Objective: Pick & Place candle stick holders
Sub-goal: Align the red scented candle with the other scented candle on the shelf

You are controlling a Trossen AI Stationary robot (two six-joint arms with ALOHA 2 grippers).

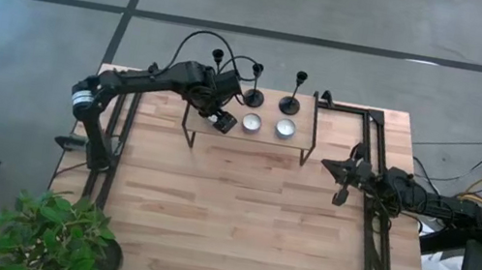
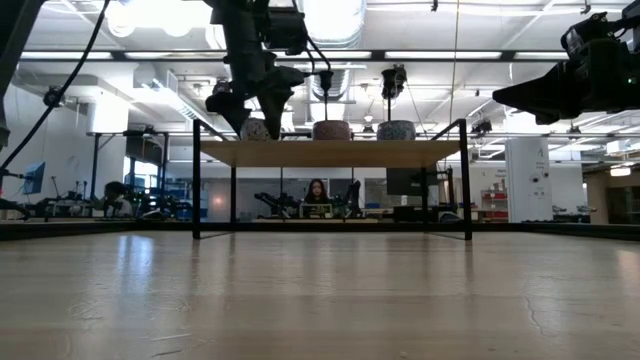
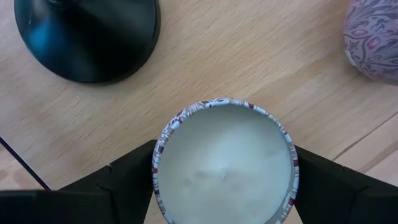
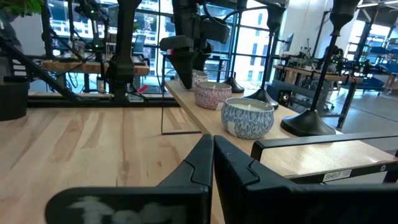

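Observation:
Three black candle stick holders stand along the back of a raised wooden shelf (image 1: 260, 139): one partly under my left arm (image 1: 218, 55), one in the middle (image 1: 253, 96), one on the right (image 1: 289, 104). In front of them stand three patterned candle tins. My left gripper (image 1: 222, 120) points steeply down over the leftmost tin (image 3: 224, 168), with a candlestick's domed base (image 3: 87, 37) just beyond it. My right gripper (image 1: 341, 196) waits shut and level near the table's right edge, touching nothing. My left gripper has the leftmost candle tin between its two fingers, one finger (image 3: 134, 171) against each opposite side of the round wall (image 3: 157, 163). The fingers come from above, pointing steeply down. In the low view the tin (image 2: 255, 128) sits upright, level with the other tins on the shelf.
The other two tins (image 1: 252, 123) (image 1: 284, 129) stand close to the right of the held one. A black frame (image 1: 378, 168) runs along the table's right side. A potted plant (image 1: 57, 237) sits at the near left corner. Bare tabletop (image 1: 236, 223) lies in front of the shelf.

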